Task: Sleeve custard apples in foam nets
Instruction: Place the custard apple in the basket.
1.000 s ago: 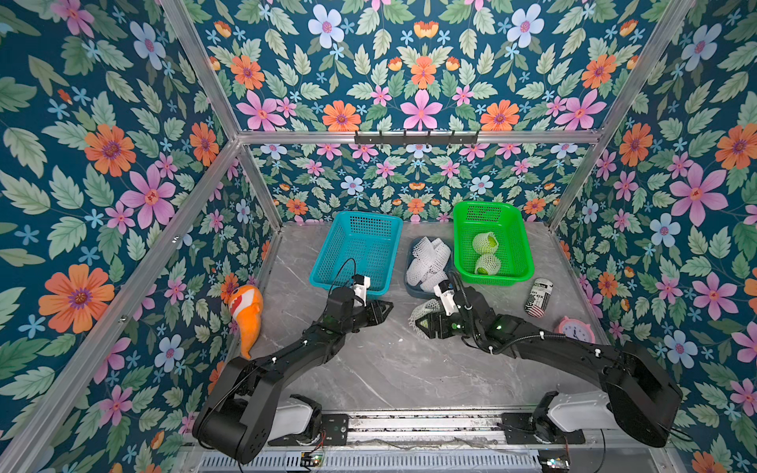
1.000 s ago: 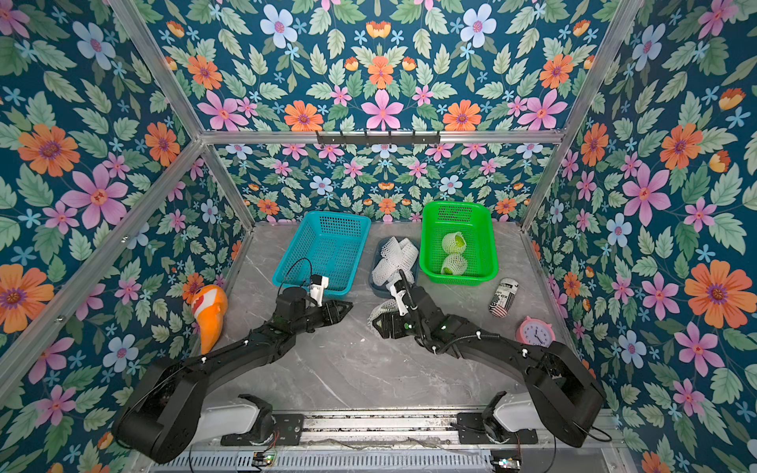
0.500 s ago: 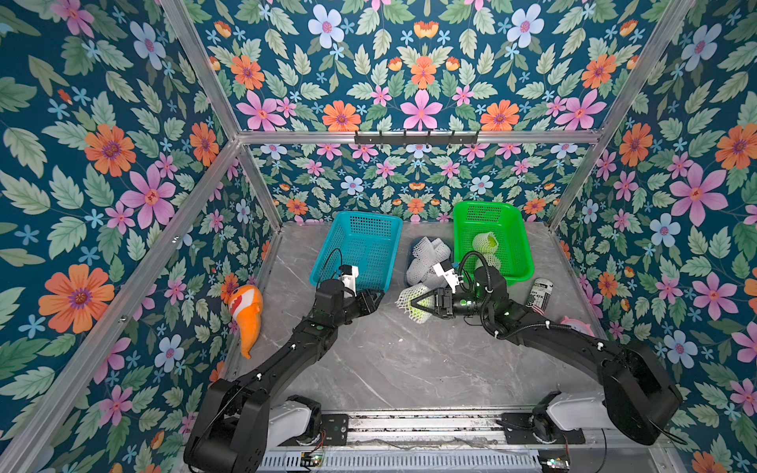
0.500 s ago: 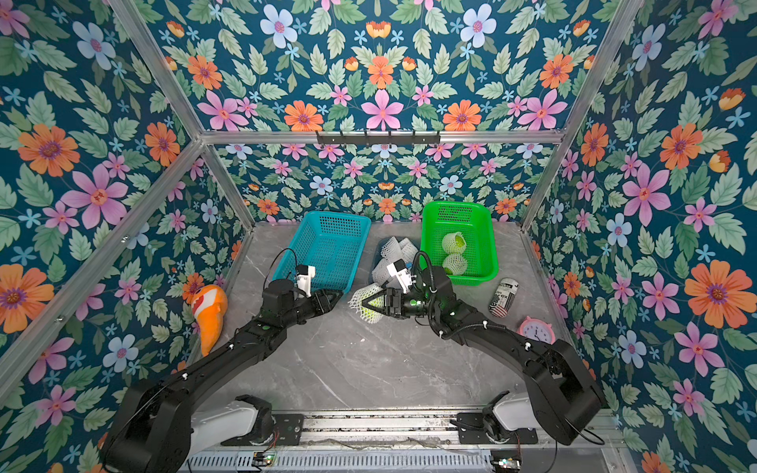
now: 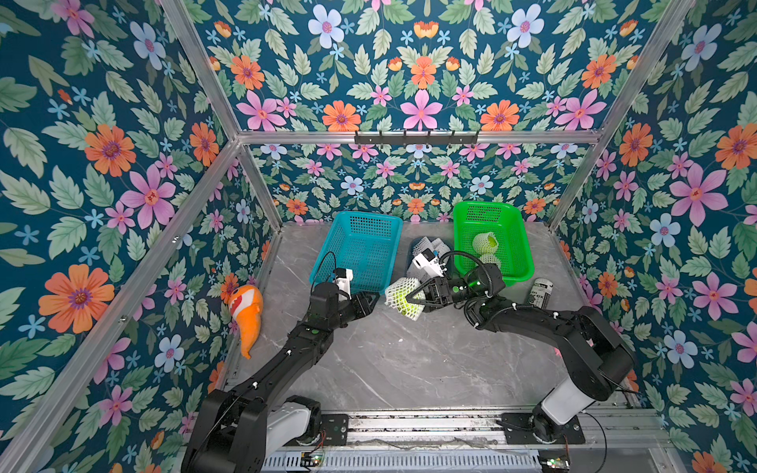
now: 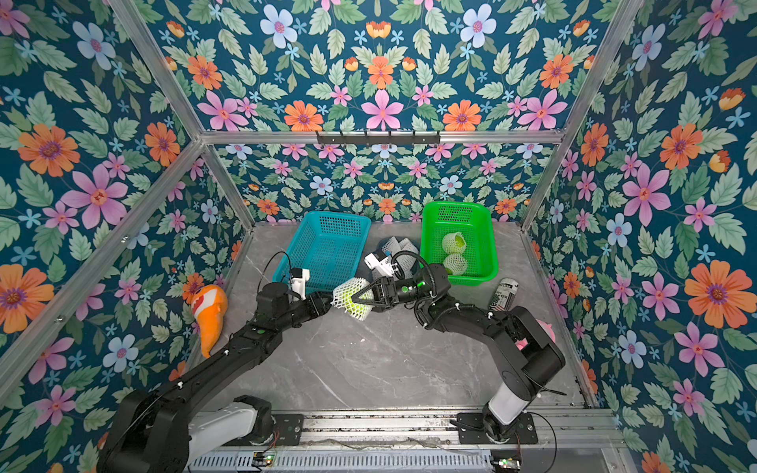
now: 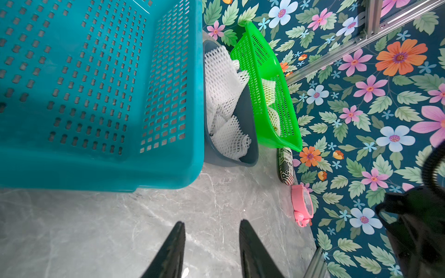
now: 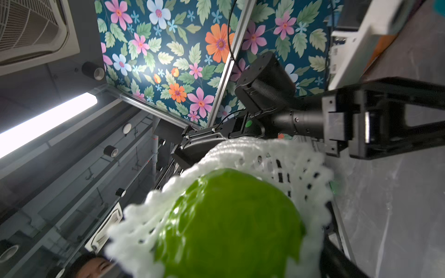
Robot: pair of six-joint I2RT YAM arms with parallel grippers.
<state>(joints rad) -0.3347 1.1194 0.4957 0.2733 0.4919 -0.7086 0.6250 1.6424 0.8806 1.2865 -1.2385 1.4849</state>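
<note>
My right gripper (image 5: 409, 302) is shut on a bright-green custard apple (image 8: 228, 223) wrapped in a white foam net (image 8: 277, 154), held above the marble floor just in front of the teal basket. The fruit's end shows bare out of the net's mouth. My left gripper (image 7: 212, 231) is open, with only floor between its fingers, and its tips (image 5: 370, 301) sit close to the left of the netted fruit (image 6: 350, 301). Two more netted custard apples (image 5: 485, 242) (image 5: 489, 259) lie in the green basket (image 5: 520, 262). Spare foam nets (image 7: 226, 96) fill a grey bin (image 7: 250, 113) between the baskets.
The teal basket (image 5: 360, 250) stands empty at the back left. An orange clownfish plush (image 5: 248, 311) lies by the left wall. A printed can (image 5: 540, 291) and a pink alarm clock (image 7: 302, 207) lie near the right wall. Floral walls enclose the table.
My right gripper has lifted the netted fruit off the floor and swung it left toward the teal basket. My left gripper drew back slightly toward the basket's front.
</note>
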